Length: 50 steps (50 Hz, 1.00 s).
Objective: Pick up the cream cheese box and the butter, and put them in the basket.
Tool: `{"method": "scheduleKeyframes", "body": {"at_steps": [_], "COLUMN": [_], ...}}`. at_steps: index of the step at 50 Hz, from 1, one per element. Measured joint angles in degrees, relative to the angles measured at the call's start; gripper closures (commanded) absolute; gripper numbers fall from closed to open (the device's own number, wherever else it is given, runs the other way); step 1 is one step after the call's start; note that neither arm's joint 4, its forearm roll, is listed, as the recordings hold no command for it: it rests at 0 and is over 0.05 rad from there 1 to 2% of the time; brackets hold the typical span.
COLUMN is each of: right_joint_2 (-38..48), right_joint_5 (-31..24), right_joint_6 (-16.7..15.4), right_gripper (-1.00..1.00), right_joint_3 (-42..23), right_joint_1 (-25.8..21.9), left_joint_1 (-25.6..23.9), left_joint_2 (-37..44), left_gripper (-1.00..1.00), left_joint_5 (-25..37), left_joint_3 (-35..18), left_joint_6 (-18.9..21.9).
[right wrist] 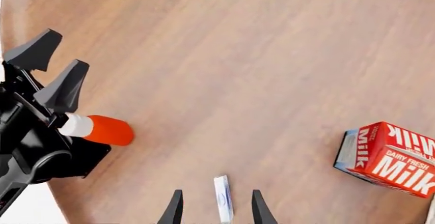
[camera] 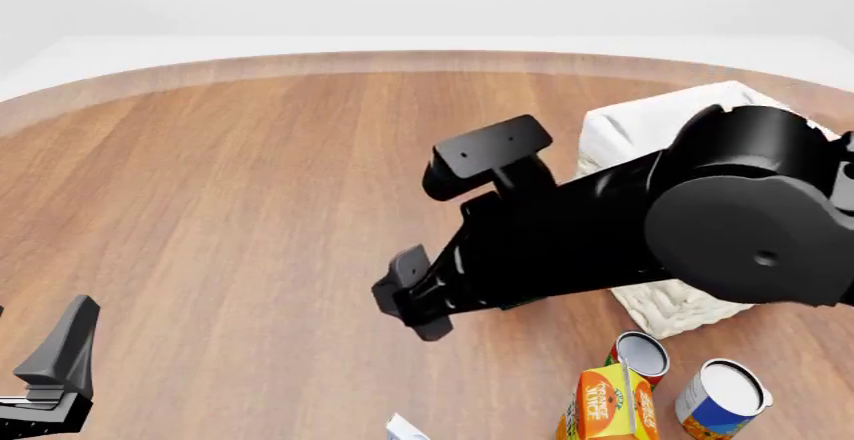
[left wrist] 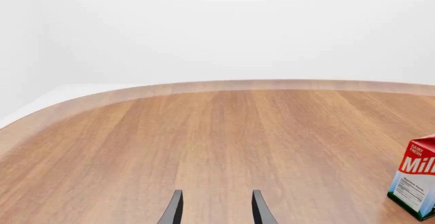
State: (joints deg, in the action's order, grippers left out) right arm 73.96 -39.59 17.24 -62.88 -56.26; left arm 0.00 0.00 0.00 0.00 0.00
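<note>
Risk: right gripper [right wrist: 214,208], jaws spread and empty, could topple thin white-blue cream cheese box [right wrist: 222,198] at frame bottom; left gripper [left wrist: 216,208] open, idle.

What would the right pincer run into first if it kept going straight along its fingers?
Probably the cream cheese box: in the right wrist view its thin white and blue edge lies between the open fingers of the right pincer. Past it is only bare table. How far off the box is, I can't judge.
</note>
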Motion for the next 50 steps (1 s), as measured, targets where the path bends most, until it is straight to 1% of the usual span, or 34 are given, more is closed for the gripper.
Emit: {"method": "scheduleKeyframes", "body": {"at_steps": [31, 50], "right_joint_2": [5.94, 7.05], "right_joint_5": [6.14, 8.05], "right_joint_6": [4.91, 5.49], "right_gripper": [-1.0, -1.0], "right_joint_3": [5.26, 7.19], "right_joint_1": [-2.44, -1.99], "left_joint_1": [0.0, 0.0], "left_joint_2": [0.0, 0.0], "left_gripper": [-1.0, -1.0], "left_joint_5": [0.0, 0.0], "left_joint_3": [0.0, 0.0], "left_joint_6": [0.0, 0.0]}}
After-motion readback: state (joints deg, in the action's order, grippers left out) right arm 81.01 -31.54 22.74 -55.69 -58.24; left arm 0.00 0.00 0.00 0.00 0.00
